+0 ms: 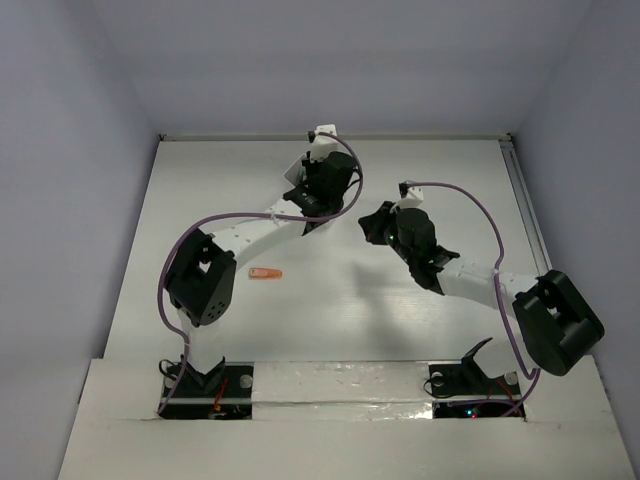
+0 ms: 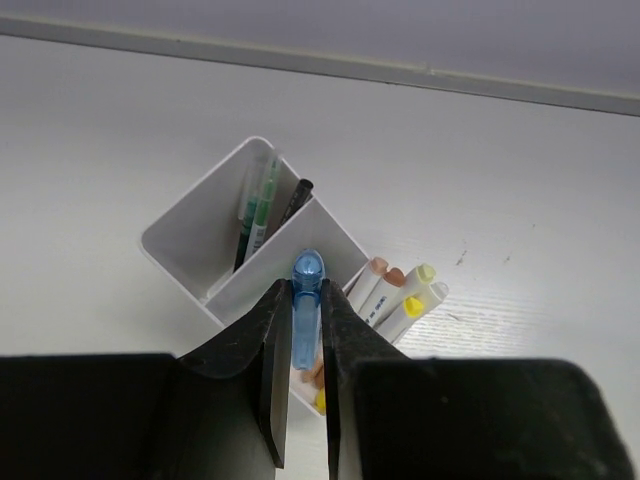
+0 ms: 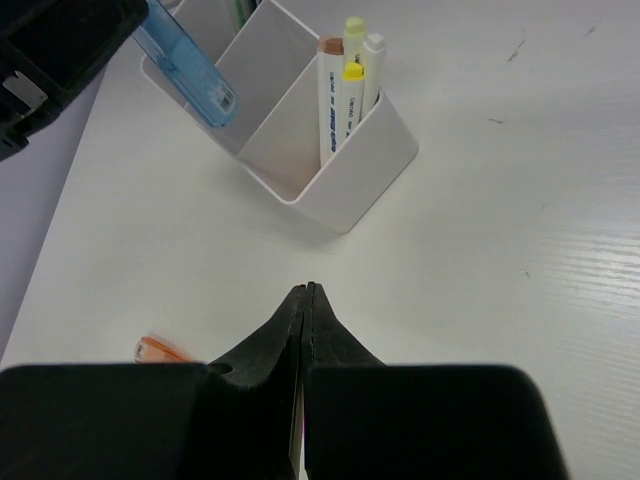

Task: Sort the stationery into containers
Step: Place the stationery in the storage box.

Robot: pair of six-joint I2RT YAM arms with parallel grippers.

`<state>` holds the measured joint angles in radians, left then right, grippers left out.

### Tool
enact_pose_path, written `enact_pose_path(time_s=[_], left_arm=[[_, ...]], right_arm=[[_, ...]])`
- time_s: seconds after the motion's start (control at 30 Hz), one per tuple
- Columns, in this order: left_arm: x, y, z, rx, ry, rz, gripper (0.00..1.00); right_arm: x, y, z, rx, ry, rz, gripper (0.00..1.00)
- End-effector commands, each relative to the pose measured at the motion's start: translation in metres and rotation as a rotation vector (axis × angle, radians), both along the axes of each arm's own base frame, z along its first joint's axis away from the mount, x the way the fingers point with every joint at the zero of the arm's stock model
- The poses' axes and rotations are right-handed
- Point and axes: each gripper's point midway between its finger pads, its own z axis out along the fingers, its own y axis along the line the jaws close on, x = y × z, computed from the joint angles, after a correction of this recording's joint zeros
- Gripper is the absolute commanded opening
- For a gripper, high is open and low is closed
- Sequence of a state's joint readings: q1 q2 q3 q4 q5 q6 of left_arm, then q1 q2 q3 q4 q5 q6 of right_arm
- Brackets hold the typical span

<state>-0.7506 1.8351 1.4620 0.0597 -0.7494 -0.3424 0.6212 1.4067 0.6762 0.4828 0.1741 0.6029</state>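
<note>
Bright even overhead light, soft faint shadows on white table (image 1: 250, 330), left gripper (image 2: 302, 300) dark near lens

Box blocked from above, open table around it.

The left gripper (image 2: 307, 300), clamped on the blue piece (image 2: 307, 272), hangs right over the white box (image 3: 345, 195) and closes off the way in from the top. One end compartment is filled with upright markers (image 3: 338, 95) and the other holds thin pens (image 2: 256, 212); the middle one looks free. On the near side of the box the table (image 1: 330, 330) offers open room up to the right gripper (image 3: 306, 292), which sits short of the box with its jaws pressed together. The orange piece (image 1: 266, 273) lies alone beside the left arm (image 1: 200, 280), with clear space above it.
</note>
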Motion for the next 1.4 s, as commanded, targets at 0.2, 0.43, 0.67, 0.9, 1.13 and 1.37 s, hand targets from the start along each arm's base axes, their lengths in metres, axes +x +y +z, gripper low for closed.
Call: enact_pose_path(time_s=[0.2,0.43,0.67,0.9,1.13,1.37], left_arm=[[0.030,0.029,0.006,0.054,-0.086,0.090,0.00],[0.036,0.031,-0.005,0.068,-0.094,0.088,0.00],[0.034,0.029,-0.018,0.054,-0.085,0.076,0.00],[0.033,0.028,-0.028,0.056,-0.061,0.067,0.30],[0.029,0.027,-0.013,0.012,-0.077,0.058,0.36],[0.004,0.031,0.052,-0.137,-0.169,0.018,0.34]], right_arm=[[0.002,-0.001,0.024,0.048,-0.067,-0.007,0.00],[0.003,0.000,0.023,0.049,-0.068,-0.007,0.00],[0.004,0.002,0.020,0.048,-0.062,-0.003,0.00],[0.006,0.003,0.019,0.043,-0.059,-0.001,0.00],[0.006,0.002,0.023,0.044,-0.069,-0.001,0.01],[-0.001,0.029,0.034,0.021,-0.110,0.170,0.00]])
